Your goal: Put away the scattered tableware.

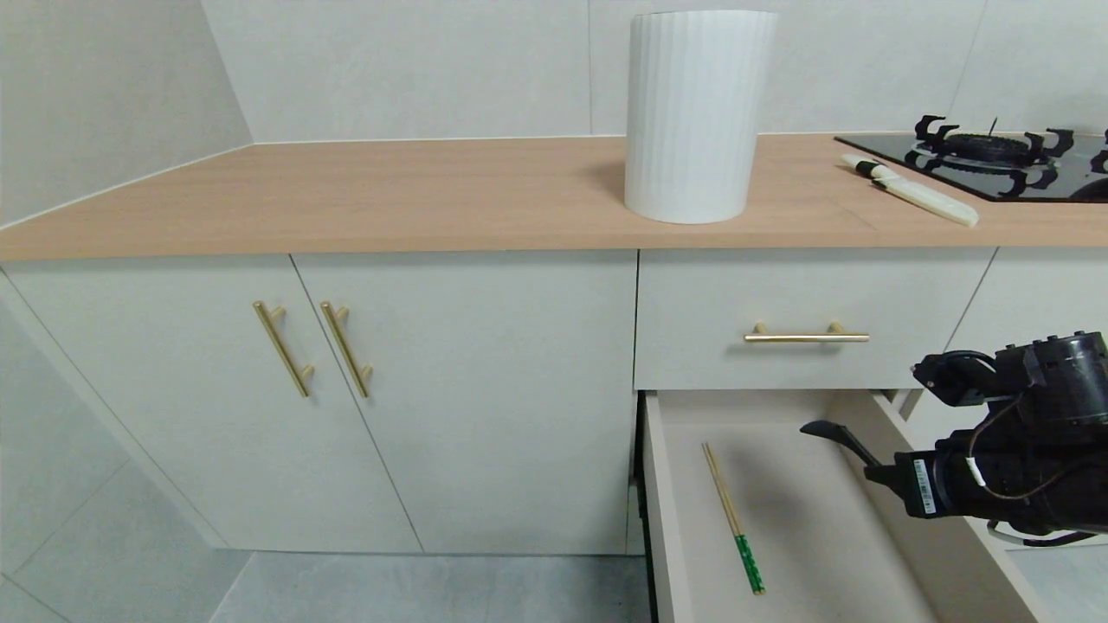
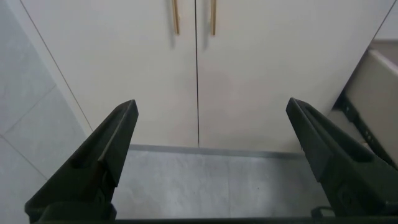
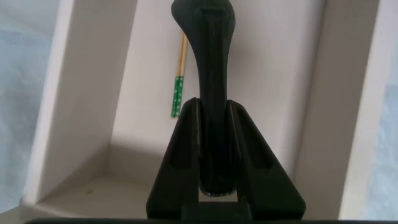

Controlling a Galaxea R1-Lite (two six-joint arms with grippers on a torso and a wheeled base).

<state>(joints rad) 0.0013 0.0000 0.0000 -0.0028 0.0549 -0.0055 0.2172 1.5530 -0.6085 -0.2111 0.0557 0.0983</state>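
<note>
My right tool is pinching a black spoon by its handle, over the open drawer at 5 o'clock. The chopsticks already lie inside, toward 9 o'clock of the spoon. I'd lower until the spoon nears the drawer floor, keep off the wall at 3 o'clock, then release. My left tool hangs spread before the cupboard doors.

The counter is showing matt, smooth wood grain; the drawer handle is gleaming as brass-coloured metal. The chopsticks are looking like pale bamboo with glossy green ends, and the black utensil is shining like smooth plastic.
</note>
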